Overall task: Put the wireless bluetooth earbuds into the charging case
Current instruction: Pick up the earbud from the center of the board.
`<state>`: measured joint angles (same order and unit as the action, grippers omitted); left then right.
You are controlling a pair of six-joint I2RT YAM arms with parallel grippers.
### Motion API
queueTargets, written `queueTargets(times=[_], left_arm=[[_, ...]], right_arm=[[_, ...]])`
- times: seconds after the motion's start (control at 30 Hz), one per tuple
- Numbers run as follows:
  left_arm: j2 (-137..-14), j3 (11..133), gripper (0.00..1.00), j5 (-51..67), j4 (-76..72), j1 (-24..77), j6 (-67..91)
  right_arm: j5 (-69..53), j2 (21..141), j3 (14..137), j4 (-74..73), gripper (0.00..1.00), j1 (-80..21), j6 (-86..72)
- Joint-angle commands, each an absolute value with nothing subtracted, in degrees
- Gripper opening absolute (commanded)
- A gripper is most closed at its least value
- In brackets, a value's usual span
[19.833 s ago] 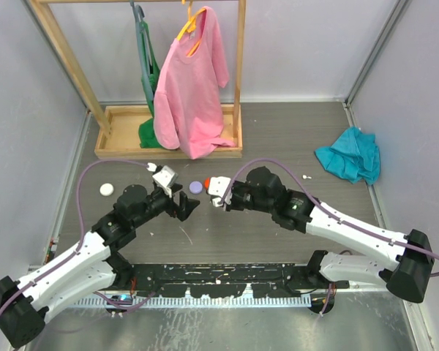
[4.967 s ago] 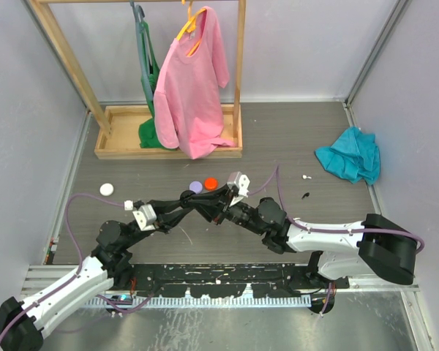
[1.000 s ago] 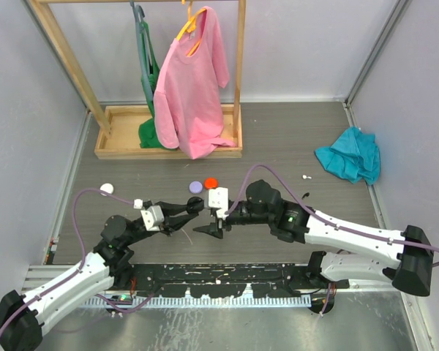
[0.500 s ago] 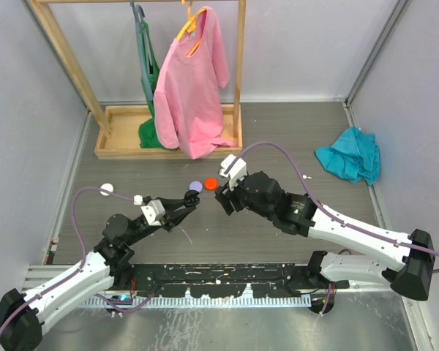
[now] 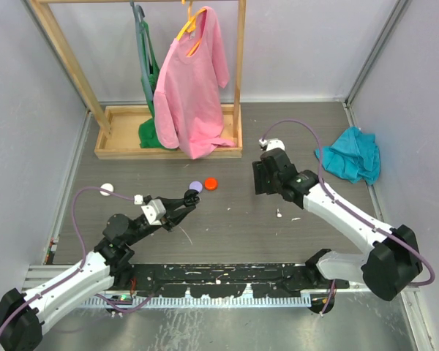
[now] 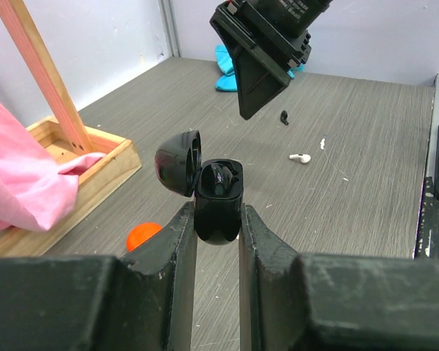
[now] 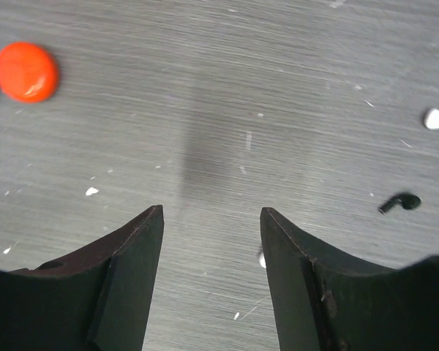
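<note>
L claw (image 6: 217, 219) grips case (image 6: 219, 191), R claw (image 7: 212, 219) agape, black bud (image 7: 399, 202), orange disc (image 7: 25, 71)

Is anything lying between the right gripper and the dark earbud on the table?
Nothing visible does. The right gripper hangs open over the table, the dark earbud lies off to its side, and the white earbud sits farther away.
</note>
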<state>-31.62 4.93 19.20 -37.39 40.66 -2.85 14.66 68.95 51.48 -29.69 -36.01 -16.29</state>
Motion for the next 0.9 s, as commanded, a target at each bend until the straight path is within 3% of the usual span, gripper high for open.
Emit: queueTargets(times=[0.0, 0.33, 0.87], left_arm=[[-31.64, 7.23, 0.00, 18.61, -39.39, 40.72, -4.30], [-32.17, 7.31, 0.00, 18.99, -39.52, 40.76, -4.48], [-32.61, 7.63, 0.00, 19.94, -39.51, 40.72, -4.21]], right_arm=[[13.92, 69.97, 51.35, -32.19, 0.61, -29.24, -20.96], [11.83, 75.57, 49.17, -32.84, 0.58, -10.07, -23.05], [13.95, 87.29, 48.58, -26.39, 0.48, 0.17, -25.91]])
